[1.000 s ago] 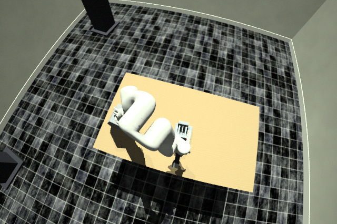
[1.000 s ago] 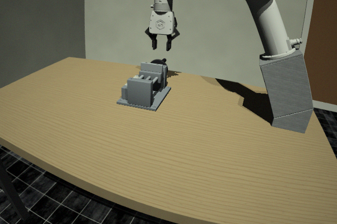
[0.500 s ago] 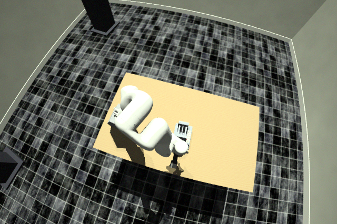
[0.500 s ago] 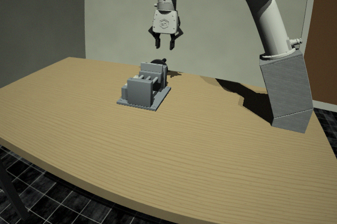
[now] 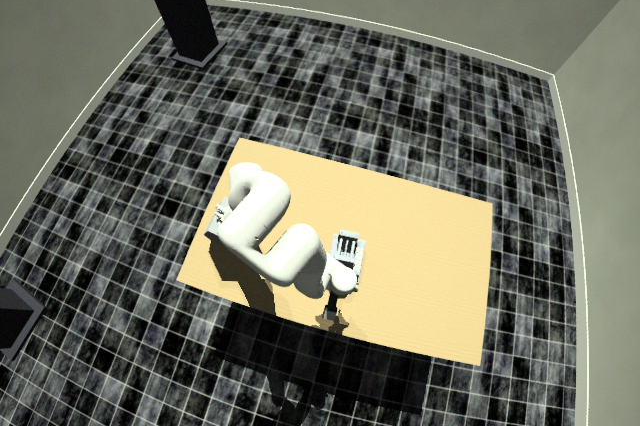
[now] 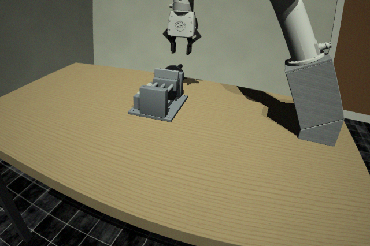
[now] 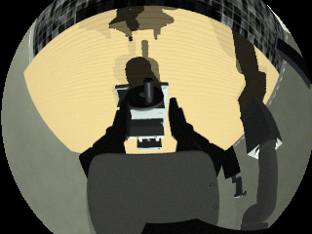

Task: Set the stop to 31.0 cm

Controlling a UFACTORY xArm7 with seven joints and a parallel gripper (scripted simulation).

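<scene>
My gripper (image 6: 181, 52) (image 7: 148, 106) is open and empty, high above the handwheel end of the grey machine. The dark round handwheel (image 6: 172, 66) (image 7: 137, 98) has a level crank handle (image 6: 180, 66) (image 7: 148, 91) on its rim. In the wrist view the handwheel shows between the two fingers, which do not touch it. A grey block (image 6: 165, 84), which seems to be the stop, sits on rods between the end block (image 6: 153, 101) and the handwheel end. The scale and its reading are too small to read. In the top view the arm partly hides the machine.
The machine's base plate (image 6: 178, 106) lies on the wooden table (image 6: 208, 153) (image 5: 423, 256). The arm's grey pedestal (image 6: 316, 97) stands at the table's right in the exterior view. A dark pillar (image 5: 180, 8) stands on the floor away from the table.
</scene>
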